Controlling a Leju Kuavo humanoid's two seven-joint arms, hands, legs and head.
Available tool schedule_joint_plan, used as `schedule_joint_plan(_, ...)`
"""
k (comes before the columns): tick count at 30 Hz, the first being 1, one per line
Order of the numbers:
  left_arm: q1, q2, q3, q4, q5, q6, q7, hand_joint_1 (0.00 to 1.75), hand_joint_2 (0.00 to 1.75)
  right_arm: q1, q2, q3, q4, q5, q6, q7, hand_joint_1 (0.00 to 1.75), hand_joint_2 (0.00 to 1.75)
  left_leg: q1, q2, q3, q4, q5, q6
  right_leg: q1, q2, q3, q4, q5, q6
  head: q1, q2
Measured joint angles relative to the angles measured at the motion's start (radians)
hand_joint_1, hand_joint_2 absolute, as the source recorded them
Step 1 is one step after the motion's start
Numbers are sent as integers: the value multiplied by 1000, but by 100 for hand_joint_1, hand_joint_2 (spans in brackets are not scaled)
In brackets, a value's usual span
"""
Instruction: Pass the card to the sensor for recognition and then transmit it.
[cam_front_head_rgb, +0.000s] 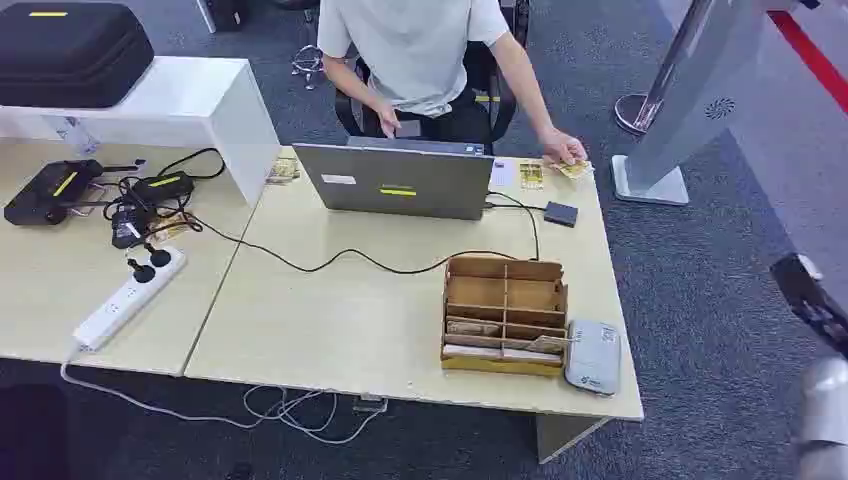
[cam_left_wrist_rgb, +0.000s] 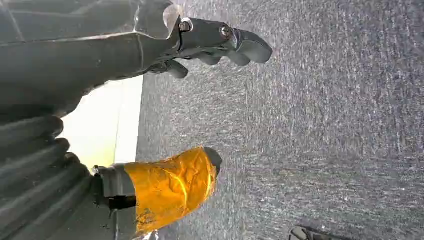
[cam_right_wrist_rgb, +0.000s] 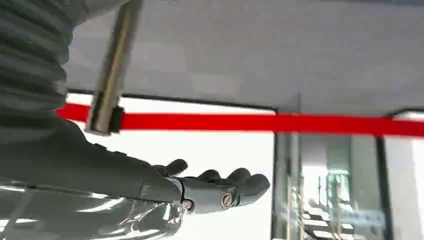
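Note:
A wooden card box (cam_front_head_rgb: 505, 312) with several compartments stands near the table's front right corner, with cards (cam_front_head_rgb: 474, 327) lying in its lower slots. Right beside it lies the grey sensor (cam_front_head_rgb: 592, 356). More cards (cam_front_head_rgb: 531, 175) lie at the far right of the table, where a seated person's hand (cam_front_head_rgb: 562, 148) rests on some. My right arm (cam_front_head_rgb: 822, 400) comes in at the picture's right edge, off the table. My right hand (cam_right_wrist_rgb: 215, 189) is stretched out with nothing in it. My left hand (cam_left_wrist_rgb: 215, 42) hangs over the carpet, its fingers apart from an orange-taped thumb (cam_left_wrist_rgb: 170, 187), holding nothing.
A grey laptop (cam_front_head_rgb: 395, 180) stands open at the back, its black cable running across the table. A power strip (cam_front_head_rgb: 128, 297), chargers and a black case (cam_front_head_rgb: 70, 50) are on the left. A grey stand (cam_front_head_rgb: 690, 100) and a red barrier belt (cam_right_wrist_rgb: 280, 122) are to the right.

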Motion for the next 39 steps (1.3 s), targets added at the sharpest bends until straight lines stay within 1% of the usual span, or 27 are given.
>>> schedule_joint_plan(3, -2, 2, 0, 0, -4, 0, -1, 0, 175, -69, 19, 71, -36, 0, 18, -11, 0, 175, 0, 3, 0, 0, 1, -1, 0, 3, -1, 1, 1, 0, 0, 0)
schedule_joint_plan(6, -5, 2, 0, 0, -8, 0, -4, 0, 175, -127, 55, 152, -93, 0, 50, -28, 0, 175, 0, 4, 0, 0, 3, -3, 0, 4, -3, 1, 2, -1, 0, 0)
schedule_joint_plan(8, -6, 2, 0, 0, -11, 7, -17, 0, 175, -168, 94, 217, -137, -1, 74, -49, 0, 175, 0, 3, -1, 0, 4, -4, 0, 4, -3, 2, 2, -1, 0, 0)
schedule_joint_plan(9, -5, 3, 0, 0, -21, 25, -40, 0, 175, -183, 115, 242, -153, -3, 88, -80, 0, 175, 0, 4, -1, 0, 4, -4, 0, 4, -5, 2, 3, -2, 0, 0)
schedule_joint_plan(10, -5, 2, 0, 0, -35, 64, -80, 0, 175, -200, 137, 274, -171, -5, 104, -118, 0, 175, 1, 5, -3, 0, 5, -5, 1, 5, -5, 3, 4, -3, 0, 0)
schedule_joint_plan(11, -6, 3, 0, 0, -45, 99, -119, 0, 175, -213, 167, 304, -186, -5, 120, -118, 0, 175, 1, 6, -3, 0, 5, -6, 2, 6, -7, 3, 4, -3, 0, 0)
schedule_joint_plan(13, -12, 13, -4, 0, -72, 157, -212, 0, 175, -237, 235, 383, -231, -11, 150, -79, 0, 175, 2, 6, -3, 0, 7, -8, 3, 7, -9, 3, 5, -5, 0, 0)
schedule_joint_plan(14, -13, 18, -6, 0, -81, 171, -234, 0, 175, -242, 249, 405, -242, -15, 154, -75, 0, 175, 2, 6, -4, 0, 7, -9, 3, 7, -10, 3, 5, -6, 0, 0)
schedule_joint_plan(15, -15, 23, -11, 0, -99, 192, -271, 0, 175, -248, 269, 446, -263, -28, 161, -71, 0, 175, 2, 5, -4, -1, 8, -10, 3, 5, -10, 3, 5, -6, 0, 0)
schedule_joint_plan(18, -12, 33, -18, 0, -130, 236, -324, 0, 175, -253, 312, 520, -307, -49, 170, -58, 0, 175, 3, 2, -7, -1, 9, -10, 5, 3, -11, 4, 5, -6, 0, 0)
schedule_joint_plan(21, -13, 37, -23, 0, -145, 263, -352, 0, 175, -253, 339, 564, -333, -58, 175, -53, 0, 175, 3, 3, -8, -1, 9, -11, 5, 3, -11, 4, 5, -6, 0, 0)
schedule_joint_plan(23, -13, 37, -24, 0, -146, 263, -360, 0, 175, -253, 352, 584, -343, -59, 175, -51, 0, 175, 3, 3, -8, -1, 9, -11, 5, 3, -11, 4, 6, -7, 0, 0)
schedule_joint_plan(25, -13, 37, -24, 0, -145, 247, -363, 0, 175, -253, 364, 600, -345, -65, 182, -55, 0, 175, 3, 3, -8, -1, 9, -11, 5, 3, -11, 3, 6, -7, 0, 0)
schedule_joint_plan(27, -13, 38, -24, 0, -145, 210, -363, 0, 175, -253, 373, 616, -344, -69, 185, -65, 0, 175, 3, 3, -8, 0, 9, -10, 5, 3, -11, 3, 6, -6, 0, 0)
schedule_joint_plan(28, -13, 38, -24, 0, -141, 177, -366, 0, 175, -253, 375, 623, -344, -75, 187, -70, 0, 175, 3, 3, -8, 0, 9, -10, 5, 3, -11, 3, 6, -7, 0, 0)
schedule_joint_plan(31, -13, 31, -23, 0, -112, 113, -426, 0, 175, -253, 382, 647, -340, -92, 185, -74, 0, 175, 3, 3, -8, 0, 9, -10, 5, 3, -12, 3, 7, -7, 0, 0)
schedule_joint_plan(33, -13, 26, -23, 0, -109, 90, -446, 0, 175, -253, 384, 659, -339, -100, 185, -74, 0, 175, 3, 3, -8, 0, 9, -10, 5, 3, -12, 3, 7, -7, 0, 0)
schedule_joint_plan(35, -12, 19, -23, 0, -106, 59, -450, 0, 175, -253, 384, 671, -338, -112, 185, -75, 0, 175, 3, 3, -8, 0, 9, -10, 5, 3, -12, 3, 7, -7, 0, 0)
schedule_joint_plan(39, -13, 8, -19, 0, -106, 39, -436, 0, 175, -253, 385, 691, -334, -124, 186, -75, 0, 175, 3, 3, -8, 0, 9, -11, 5, 3, -13, 3, 7, -7, 0, 0)
